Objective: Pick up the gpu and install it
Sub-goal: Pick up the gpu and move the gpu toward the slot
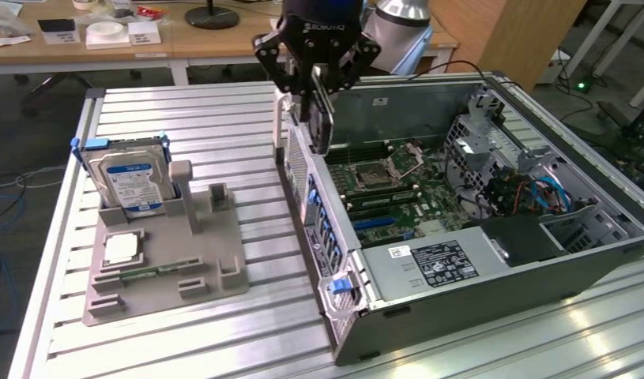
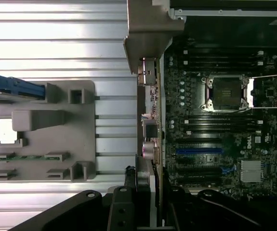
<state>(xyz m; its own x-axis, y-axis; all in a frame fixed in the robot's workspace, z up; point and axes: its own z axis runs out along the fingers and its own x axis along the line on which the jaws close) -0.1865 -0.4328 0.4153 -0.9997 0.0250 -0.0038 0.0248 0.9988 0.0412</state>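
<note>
Holding the gpu (image 1: 322, 130) upright, edge-on, in a narrowed gripper (image 1: 319, 88), just over the open computer case's (image 1: 574, 272) port-side wall.

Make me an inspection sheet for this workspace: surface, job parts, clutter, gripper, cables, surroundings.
Surface: slatted metal table, carrying a holder and a case.
Job's things: gpu upright, edge-on, above the side wall of the open computer case.
Clutter: grey holder with hard drive standing and memory strip lying.
Gripper: gripper shut on the gpu.
Cables: blue cables inside the case.
Surroundings: wooden desk behind, with small boxes.
</note>
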